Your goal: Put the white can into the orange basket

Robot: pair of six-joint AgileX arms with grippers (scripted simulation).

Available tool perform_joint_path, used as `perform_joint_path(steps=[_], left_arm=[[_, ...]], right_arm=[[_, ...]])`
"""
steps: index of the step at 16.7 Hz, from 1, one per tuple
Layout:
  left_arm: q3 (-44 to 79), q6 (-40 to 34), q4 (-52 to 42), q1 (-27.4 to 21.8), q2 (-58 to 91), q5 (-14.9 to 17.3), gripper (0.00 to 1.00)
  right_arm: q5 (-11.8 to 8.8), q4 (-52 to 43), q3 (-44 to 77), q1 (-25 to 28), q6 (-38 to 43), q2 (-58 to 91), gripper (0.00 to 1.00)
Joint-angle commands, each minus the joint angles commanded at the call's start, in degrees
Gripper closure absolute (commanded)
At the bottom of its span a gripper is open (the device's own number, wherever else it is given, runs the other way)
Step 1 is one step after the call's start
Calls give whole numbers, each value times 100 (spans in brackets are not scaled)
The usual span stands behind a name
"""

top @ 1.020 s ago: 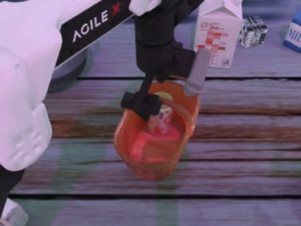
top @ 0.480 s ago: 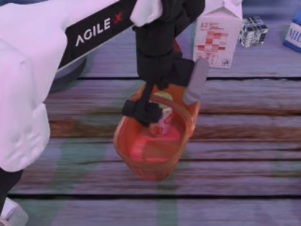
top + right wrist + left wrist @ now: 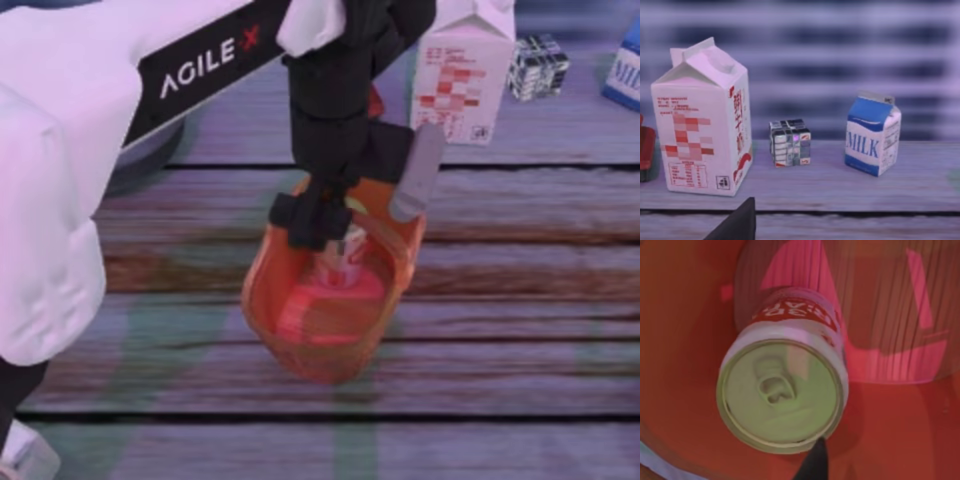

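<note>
The white can (image 3: 345,262) rests tilted inside the orange basket (image 3: 262,300) at the table's middle. My left gripper (image 3: 316,222) hangs just above it, inside the basket's rim, open and holding nothing. In the left wrist view the can (image 3: 785,390) shows its dull gold top and red label against the basket's woven wall (image 3: 680,315). One dark fingertip (image 3: 816,460) stands at the can's rim. My right gripper is out of the top view; in the right wrist view only one of its fingertips (image 3: 742,220) shows, low over the table.
Along the back stand a tall white carton with red checks (image 3: 463,70), a small patterned cube (image 3: 540,65) and a blue milk carton (image 3: 625,65). A dark grey pot (image 3: 150,150) sits partly under my left arm. The basket's hoop handle (image 3: 388,235) arches beside the gripper.
My left gripper dipped into the basket, then shifted slightly right and back. The can stayed in place in the basket while the gripper moved.
</note>
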Motion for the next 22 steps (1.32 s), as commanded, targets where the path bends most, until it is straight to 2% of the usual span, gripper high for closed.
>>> perform_joint_path(steps=[5,6,22], left_arm=[[0,0,0,0,0,0,98],[0,0,0,0,0,0,100],[0,0,0,0,0,0,100]], right_arm=[[0,0,0,0,0,0,0],[0,0,0,0,0,0,0],[0,0,0,0,0,0,0]])
